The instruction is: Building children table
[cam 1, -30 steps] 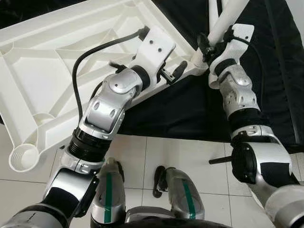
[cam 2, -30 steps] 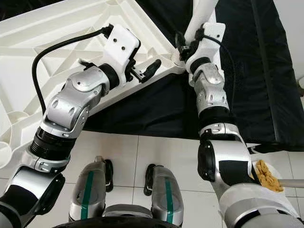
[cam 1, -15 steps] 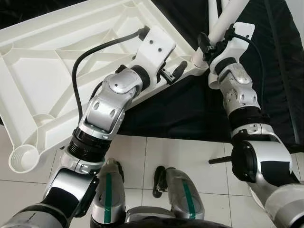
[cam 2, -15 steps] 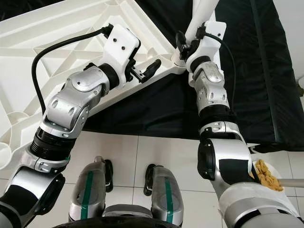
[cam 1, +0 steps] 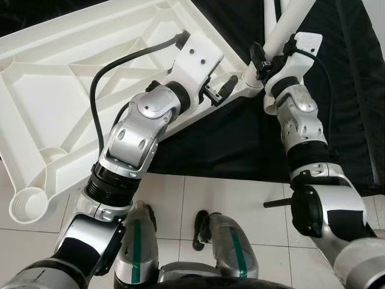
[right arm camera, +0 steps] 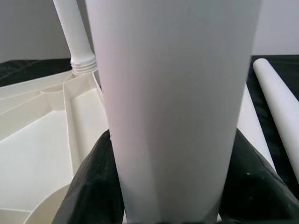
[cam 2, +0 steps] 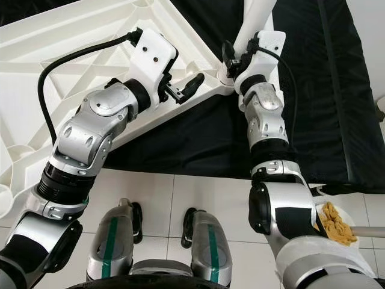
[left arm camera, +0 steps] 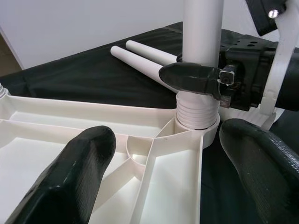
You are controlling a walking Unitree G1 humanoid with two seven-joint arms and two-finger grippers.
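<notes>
The right end effector (cam 2: 231, 58) is clamped around a white leg (cam 2: 255, 18), its black fingers (right arm camera: 88, 196) pressed against either side of the tube just above the threaded base. The leg stands upright, long axis vertical, with its threaded end seated in the corner socket (left arm camera: 198, 128) of the upturned tabletop (cam 1: 54, 102).

The left end effector (left arm camera: 163, 186) hovers over the same corner, fingers (left arm camera: 70, 177) spread wide and gripping nothing, one to each side of the ribbed rim that runs to the socket.

The tabletop lies underside up, partly on a black sheet (cam 2: 313, 102) and partly over the tiled floor (cam 1: 228, 192), its ribs showing. Another open round socket (cam 1: 27, 206) sits at the near left corner. A second leg (right arm camera: 70, 32) stands upright in a far corner socket. Two loose legs (left arm camera: 145, 58) lie flat on the sheet, side by side with a gap between them, beyond the held leg.
</notes>
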